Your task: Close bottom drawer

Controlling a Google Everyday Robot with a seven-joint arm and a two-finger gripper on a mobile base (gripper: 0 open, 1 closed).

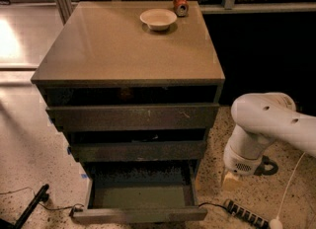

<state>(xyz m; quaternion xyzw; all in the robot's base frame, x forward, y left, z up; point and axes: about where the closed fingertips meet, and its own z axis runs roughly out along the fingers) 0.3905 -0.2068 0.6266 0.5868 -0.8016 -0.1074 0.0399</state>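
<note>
The bottom drawer (139,196) is pulled well out of the tan-topped cabinet (129,50). Its greenish-grey floor is bare and its flat plank front (138,215) sits near the lower edge of the view. The two upper drawers (133,117) stick out a little. My white arm (269,124) comes in from the right. My gripper (231,177) hangs below the wrist, low over the floor, just right of the open drawer's side, apart from it.
A white bowl (158,19) and an upright can (180,4) sit at the back of the cabinet top. A power strip (247,214) and cables lie on the speckled floor at the right. A black bar (30,207) lies at the lower left.
</note>
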